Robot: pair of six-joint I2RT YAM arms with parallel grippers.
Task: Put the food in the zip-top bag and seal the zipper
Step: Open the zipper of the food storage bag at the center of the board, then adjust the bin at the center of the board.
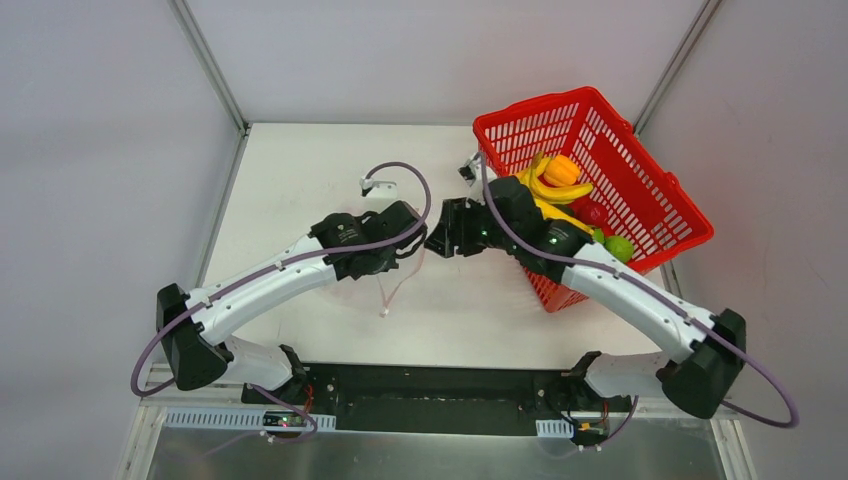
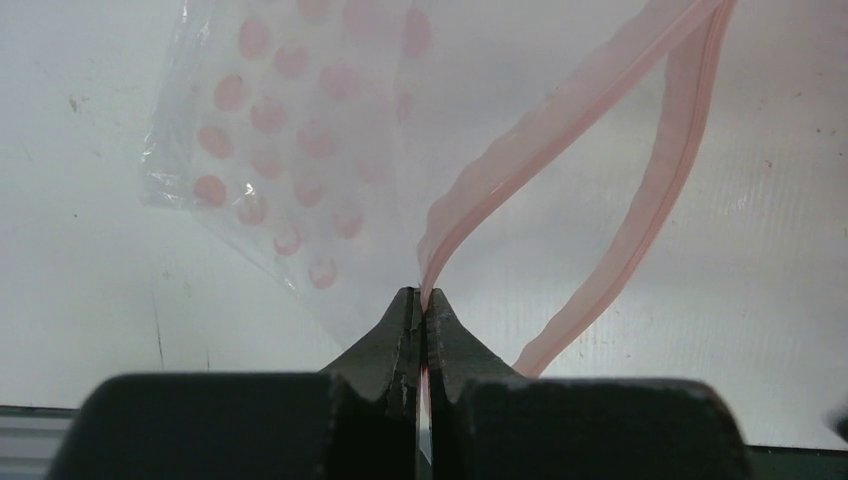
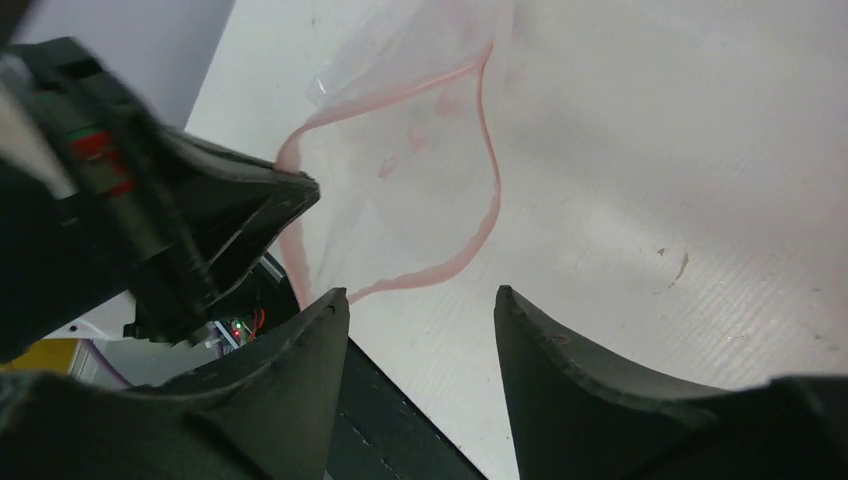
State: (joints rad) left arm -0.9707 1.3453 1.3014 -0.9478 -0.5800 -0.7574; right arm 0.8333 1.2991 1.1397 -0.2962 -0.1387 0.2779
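Pinching the zipper (image 2: pixel 556 118), left fingers (image 2: pixel 385 345) hide its clamped stretch; right fingers (image 3: pixel 560 390) gape empty.

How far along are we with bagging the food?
Early. Done: the zip-top bag has its mouth gaping open. In hand: the left claw is shut on one lip of the zipper; the right claw stands open, empty. Left: the food lies in the red basket, so nothing is bagged and the sealing is not yet done.
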